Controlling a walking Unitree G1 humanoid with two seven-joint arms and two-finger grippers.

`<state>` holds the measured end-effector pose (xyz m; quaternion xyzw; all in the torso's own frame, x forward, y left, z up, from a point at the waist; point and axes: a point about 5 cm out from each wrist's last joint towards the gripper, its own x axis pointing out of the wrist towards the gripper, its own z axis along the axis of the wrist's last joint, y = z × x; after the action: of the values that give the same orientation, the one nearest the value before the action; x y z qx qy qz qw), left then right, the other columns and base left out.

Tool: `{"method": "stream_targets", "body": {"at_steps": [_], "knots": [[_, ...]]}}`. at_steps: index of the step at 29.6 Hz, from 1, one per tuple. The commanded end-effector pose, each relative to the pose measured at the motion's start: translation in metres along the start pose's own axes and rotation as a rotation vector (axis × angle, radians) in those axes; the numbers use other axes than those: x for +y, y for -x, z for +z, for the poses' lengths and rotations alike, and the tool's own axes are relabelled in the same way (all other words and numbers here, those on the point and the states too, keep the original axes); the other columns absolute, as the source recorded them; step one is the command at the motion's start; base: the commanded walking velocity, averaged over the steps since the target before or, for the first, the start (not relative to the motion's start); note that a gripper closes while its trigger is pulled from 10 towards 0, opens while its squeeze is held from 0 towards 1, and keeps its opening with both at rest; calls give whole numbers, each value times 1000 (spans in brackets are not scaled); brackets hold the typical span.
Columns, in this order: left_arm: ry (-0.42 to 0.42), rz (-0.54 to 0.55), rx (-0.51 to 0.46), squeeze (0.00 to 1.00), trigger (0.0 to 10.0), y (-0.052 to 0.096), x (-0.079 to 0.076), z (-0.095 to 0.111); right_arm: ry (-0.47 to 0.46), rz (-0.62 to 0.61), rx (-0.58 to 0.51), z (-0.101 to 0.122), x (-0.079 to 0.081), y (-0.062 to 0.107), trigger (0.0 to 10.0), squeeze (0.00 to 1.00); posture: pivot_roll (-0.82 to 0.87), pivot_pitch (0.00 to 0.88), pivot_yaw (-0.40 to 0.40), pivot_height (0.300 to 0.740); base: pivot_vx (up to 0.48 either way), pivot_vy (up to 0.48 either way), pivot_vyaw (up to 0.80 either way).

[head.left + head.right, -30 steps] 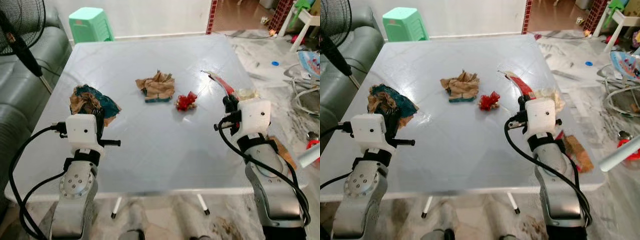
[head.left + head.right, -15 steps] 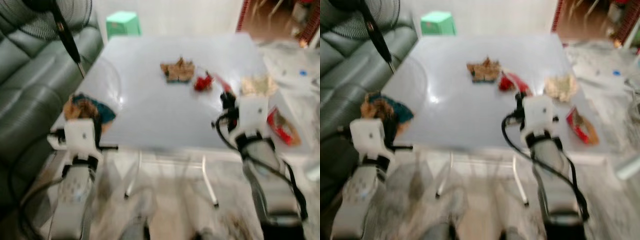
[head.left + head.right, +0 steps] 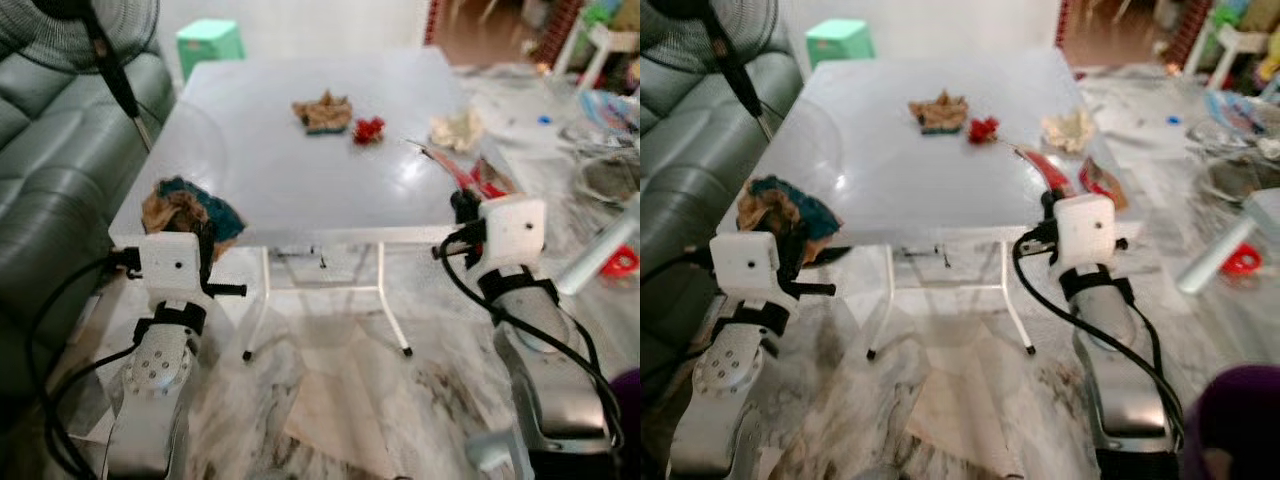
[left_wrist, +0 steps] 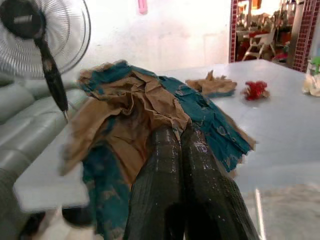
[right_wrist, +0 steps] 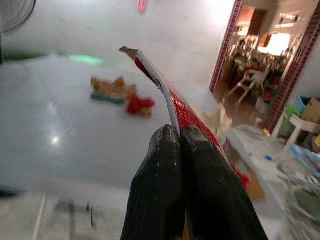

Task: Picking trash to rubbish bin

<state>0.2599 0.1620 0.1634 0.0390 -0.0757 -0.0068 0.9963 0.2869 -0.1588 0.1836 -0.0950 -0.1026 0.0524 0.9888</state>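
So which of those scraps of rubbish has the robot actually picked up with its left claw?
The crumpled brown-and-teal wrapper, pinched in the left gripper off the table's edge; the others lie on it, except the red wrapper in the right gripper.

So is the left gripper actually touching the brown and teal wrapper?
Touching. The left wrist view shows the left gripper with fingers shut on the crumpled brown and teal wrapper.

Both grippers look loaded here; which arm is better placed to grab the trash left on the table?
Neither. The left gripper is shut on the brown-teal wrapper and the right gripper on the red wrapper. Both must probably unload first. The table scraps lie nearer the right side.
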Motion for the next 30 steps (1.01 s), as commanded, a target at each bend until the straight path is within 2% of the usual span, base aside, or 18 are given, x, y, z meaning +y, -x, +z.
{"method": "stream_targets", "body": {"at_steps": [1, 8, 17, 21, 30], "knots": [[1, 16, -7, 0, 10000, 0, 4, 2, -8, 9, -31, 8, 3, -3, 10000, 0, -24, 78, 24, 740, 0, 0, 0], [4, 11, -9, 0, 10000, -2, 4, 2, -6, 6, -26, 8, 2, -3, 10000, 0, -28, 76, 23, 740, 0, 0, -125], [23, 0, -12, 0, 10000, -6, 7, 3, -5, 7, -16, 7, 2, -6, 10000, 0, -33, 77, 21, 740, 0, 0, -800], [43, -1, -9, 0, 10000, -9, 10, 3, -2, 10, -16, 7, 2, -6, 10000, 0, -35, 78, 23, 740, 0, 0, 0], [33, -22, -8, 0, 10000, -9, 9, 3, 2, 7, -15, 7, 2, -6, 10000, 0, -36, 81, 23, 740, 0, 0, 0]]}}
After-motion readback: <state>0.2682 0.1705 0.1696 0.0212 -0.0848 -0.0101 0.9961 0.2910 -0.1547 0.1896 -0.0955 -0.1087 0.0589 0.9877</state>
